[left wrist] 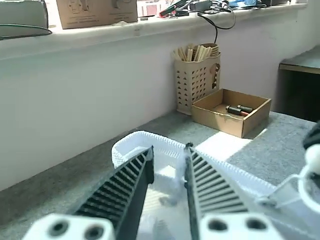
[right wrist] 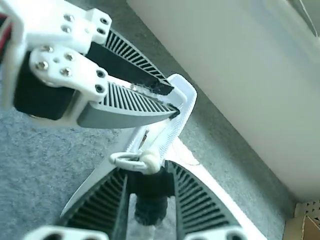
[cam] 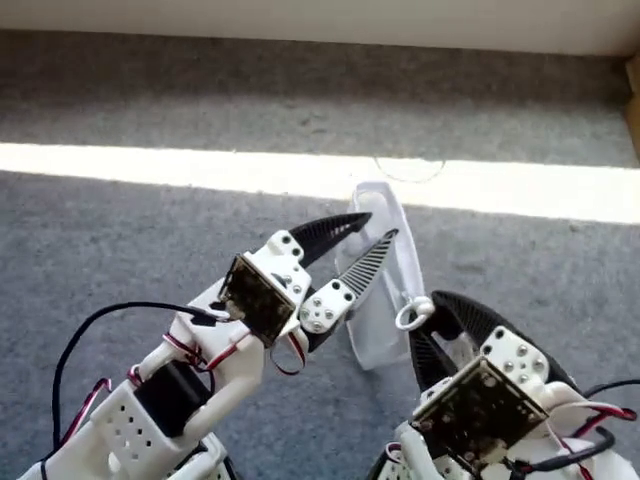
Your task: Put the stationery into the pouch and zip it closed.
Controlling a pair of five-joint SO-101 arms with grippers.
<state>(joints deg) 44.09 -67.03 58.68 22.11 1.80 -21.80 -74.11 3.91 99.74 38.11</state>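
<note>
The bench [cam: 120,240] is covered in grey felt-ish stuff, with a bright strip of sunlight [cam: 150,165] laid across it near the far edge, where a white wall [cam: 300,20] runs. Against that wall a perforated basket [left wrist: 197,75] stuffed with wooden sticks can be seen, and a low cardboard box [left wrist: 232,112] is parked just beside it. A ledge [left wrist: 125,30] cluttered with boxes and cables is seen up above.

The clear pouch [cam: 375,330] is held up off the middle of the bench, zip edge upward. The left claw [cam: 381,225] is parted inside its open mouth, arm stretched forward and angled up. The right claw [right wrist: 147,170] is raised at the pouch's near end, right at the white ring [cam: 412,316] on the zip.

A dark piece [right wrist: 150,192] is lodged in the right claw just behind that ring, but what it is can't be made out, and that claw is clamped. The pouch's contents are too blurry to identify.
</note>
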